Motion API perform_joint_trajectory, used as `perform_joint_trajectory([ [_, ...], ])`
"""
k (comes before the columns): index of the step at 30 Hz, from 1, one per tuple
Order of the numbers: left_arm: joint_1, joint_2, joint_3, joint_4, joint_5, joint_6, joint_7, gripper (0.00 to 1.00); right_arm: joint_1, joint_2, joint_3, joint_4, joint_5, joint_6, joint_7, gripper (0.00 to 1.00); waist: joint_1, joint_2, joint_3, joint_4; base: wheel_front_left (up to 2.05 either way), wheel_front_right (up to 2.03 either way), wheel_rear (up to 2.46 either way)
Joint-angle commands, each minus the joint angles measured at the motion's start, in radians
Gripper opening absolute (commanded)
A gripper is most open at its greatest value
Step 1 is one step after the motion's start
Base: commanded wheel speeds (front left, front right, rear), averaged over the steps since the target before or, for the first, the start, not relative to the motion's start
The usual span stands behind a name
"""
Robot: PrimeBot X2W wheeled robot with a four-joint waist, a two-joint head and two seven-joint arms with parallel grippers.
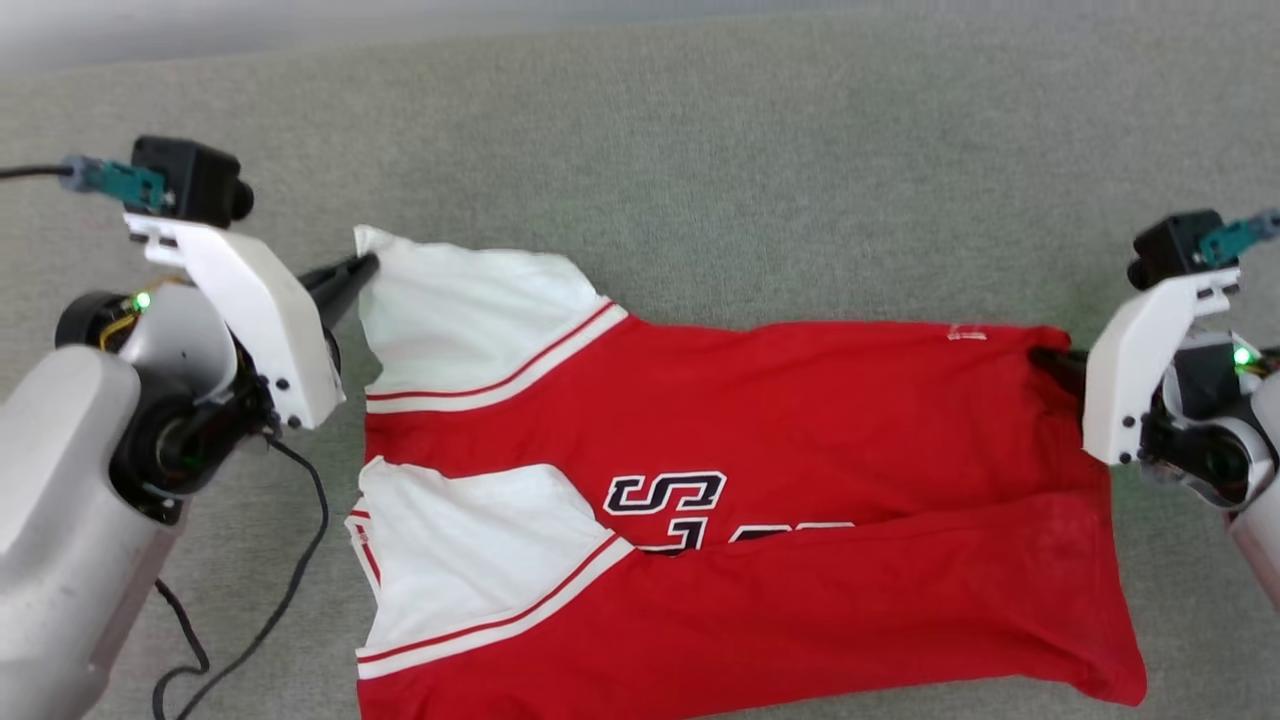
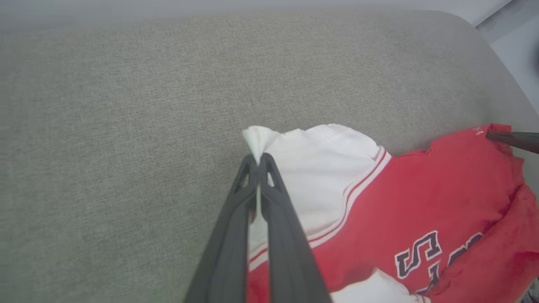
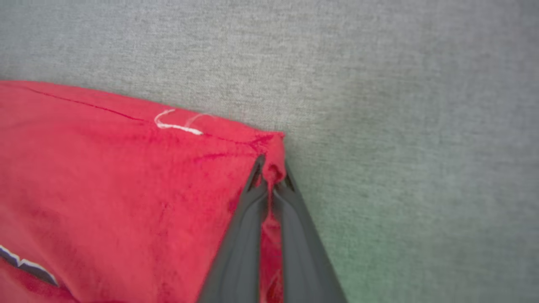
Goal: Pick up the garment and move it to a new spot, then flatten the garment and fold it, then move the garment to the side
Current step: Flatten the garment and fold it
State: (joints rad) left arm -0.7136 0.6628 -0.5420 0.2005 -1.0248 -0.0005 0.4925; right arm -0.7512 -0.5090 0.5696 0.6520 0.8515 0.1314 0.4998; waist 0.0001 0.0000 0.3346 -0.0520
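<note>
Garment (image 1: pixel 800 400) between left claw (image 1: pixel 362 268), right claw (image 1: pixel 1047 359)

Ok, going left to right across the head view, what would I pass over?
First the left pincer, then the garment: its white sleeve, dark lettering, red hem corner, and finally the right pincer.

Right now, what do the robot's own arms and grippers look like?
The left arm and right arm are pale grey with black joints. Each wrist has a white bracket, a black camera and a green light. A black cable hangs from the left one. The left gripper and right gripper have long dark tapering fingers.
</note>
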Motion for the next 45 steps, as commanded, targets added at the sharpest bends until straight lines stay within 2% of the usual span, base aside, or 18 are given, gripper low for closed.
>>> perform_joint_trajectory([
  [1,0.032,0.0,-0.004,0.001,-0.005,-0.003,-0.008,0.0,0.028,-0.013,0.009,0.012,0.012,-0.001,-0.016,0.0,-0.0001,0.0,-0.049,0.01,0.0,0.0,0.0],
  [10,0.186,0.033,0.005,-0.061,-0.055,0.01,-0.029,0.0,0.143,-0.08,0.086,-0.069,0.079,-0.001,-0.044,0.0,-0.0001,0.0,-0.178,0.023,0.0,0.0,0.0],
  [18,0.357,0.089,0.019,-0.166,-0.1,0.052,-0.041,0.0,0.276,-0.158,0.117,-0.175,0.134,-0.001,-0.038,0.0,-0.0001,0.0,-0.234,0.033,0.0,0.0,0.0],
  [26,0.504,0.132,0.03,-0.252,-0.155,0.091,-0.041,0.0,0.375,-0.211,0.095,-0.245,0.157,-0.001,-0.033,0.0,-0.0001,0.0,-0.23,0.032,0.0,0.0,0.0],
  [30,0.554,0.139,0.041,-0.277,-0.176,0.106,-0.054,0.0,0.401,-0.213,0.074,-0.268,0.163,-0.001,-0.037,0.0,-0.0001,0.0,-0.208,0.033,0.0,0.0,0.0],
  [45,0.646,0.127,0.017,-0.281,-0.203,0.095,-0.063,0.0,0.448,-0.222,0.003,-0.302,0.174,-0.001,-0.012,0.0,-0.0001,0.0,-0.168,0.036,0.0,0.0,0.0],
])
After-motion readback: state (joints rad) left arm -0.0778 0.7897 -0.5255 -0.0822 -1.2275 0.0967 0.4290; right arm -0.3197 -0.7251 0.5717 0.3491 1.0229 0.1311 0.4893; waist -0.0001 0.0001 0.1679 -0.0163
